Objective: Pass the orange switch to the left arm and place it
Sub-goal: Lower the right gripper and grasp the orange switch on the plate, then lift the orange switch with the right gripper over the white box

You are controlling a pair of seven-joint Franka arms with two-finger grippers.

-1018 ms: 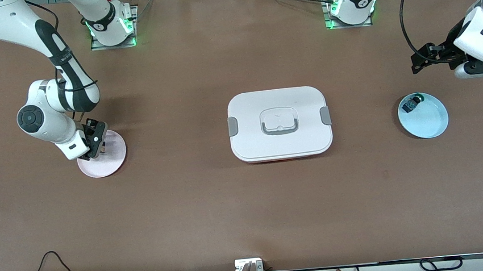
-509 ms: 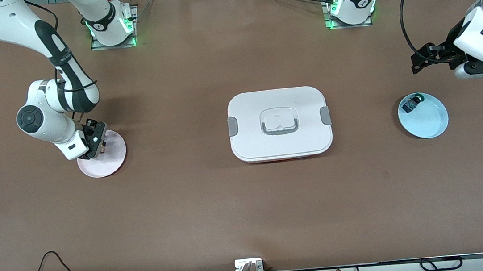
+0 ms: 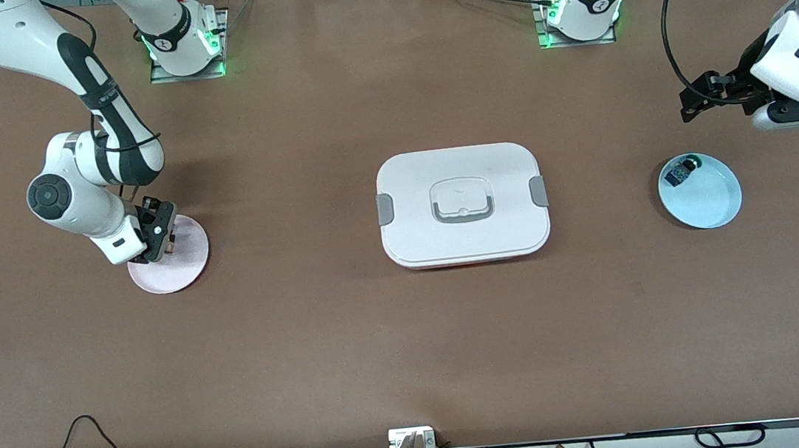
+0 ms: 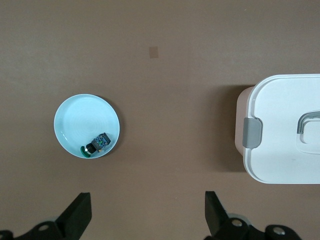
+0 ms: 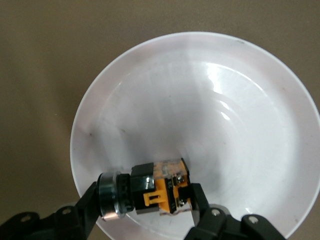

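Observation:
The orange switch (image 5: 152, 192), a black cylinder with a metal ring and an orange body, lies in a pale pink plate (image 3: 185, 265) toward the right arm's end of the table. My right gripper (image 3: 162, 239) is down in that plate (image 5: 200, 110), and in the right wrist view it (image 5: 145, 196) is shut on the switch, one finger at each end. In the front view the hand hides the switch. The white box (image 3: 462, 202) sits mid-table. My left gripper (image 3: 690, 104) waits open in the air beside the light blue plate (image 3: 711, 204), with nothing between its fingers (image 4: 80, 212).
The light blue plate (image 4: 80, 120) holds a small black component with green-blue parts (image 3: 680, 171) (image 4: 97, 145). The box (image 4: 285, 130) has grey side clips and a grey lid handle. Both arm bases stand along the table edge farthest from the front camera.
The right gripper's fingers have closed onto the orange switch in the pink plate. The left arm has not moved.

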